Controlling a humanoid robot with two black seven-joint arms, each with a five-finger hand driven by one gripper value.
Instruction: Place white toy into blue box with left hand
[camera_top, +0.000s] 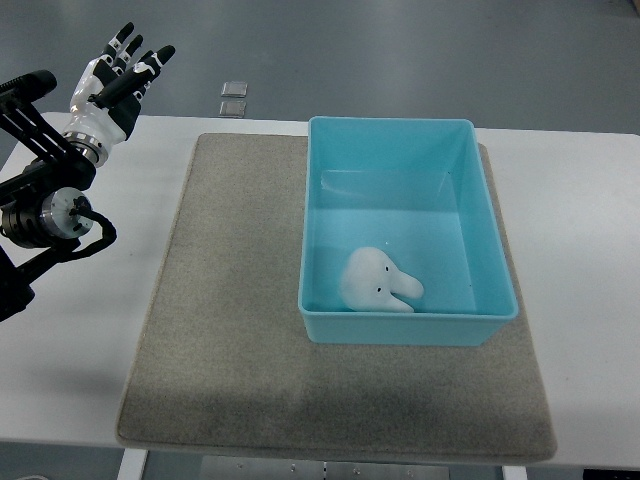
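Note:
The white toy (377, 281), a soft rounded shape with two small dark dots, lies inside the blue box (405, 131) near its front left corner. The box stands on a grey mat (230, 300). My left hand (122, 72) is raised at the far left, past the mat's back left corner and well away from the box. Its fingers are stretched out straight and hold nothing. The right arm does not show.
The mat lies on a white table (580, 220). Two small square plates (235, 97) sit on the floor beyond the table's back edge. My left arm's black joints (45, 215) hang over the table's left edge.

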